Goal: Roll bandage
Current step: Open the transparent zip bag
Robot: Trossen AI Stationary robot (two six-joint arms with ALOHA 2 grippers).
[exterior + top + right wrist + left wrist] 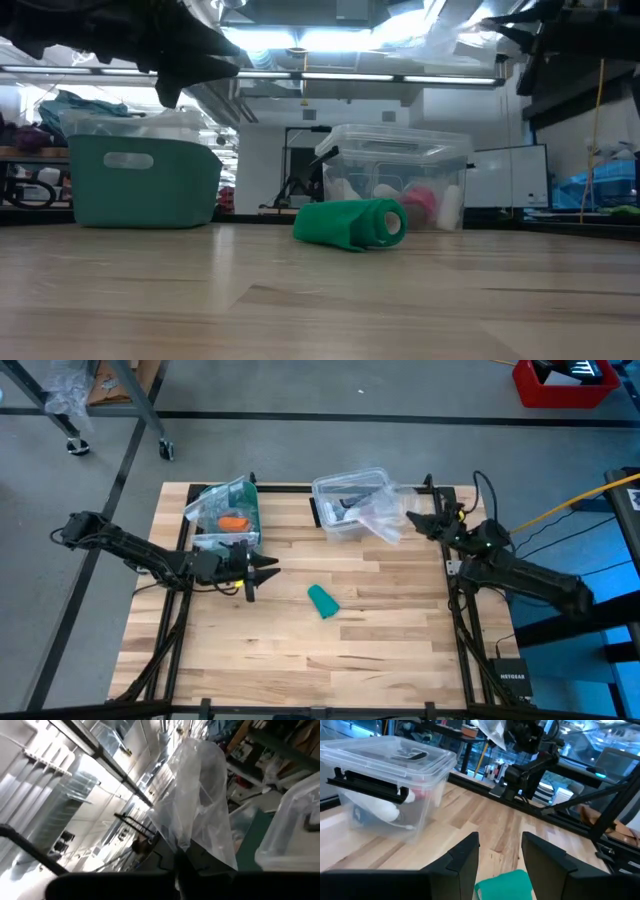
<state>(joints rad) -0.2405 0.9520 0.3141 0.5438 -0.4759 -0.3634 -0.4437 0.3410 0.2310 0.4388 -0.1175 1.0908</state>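
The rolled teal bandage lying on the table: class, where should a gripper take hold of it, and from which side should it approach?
Judging by its pose, grip the bandage across its curved middle, coming from above. It lies on its side on the bare table, so fingers should straddle the roll. The open left gripper seems nearest.

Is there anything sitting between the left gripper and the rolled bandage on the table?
Nothing visible. The left gripper is open, above bare wood, and the bandage lies alone beyond its fingertips. The clear boxes sit farther back, off that line. The right gripper holds a plastic bag by the far box.
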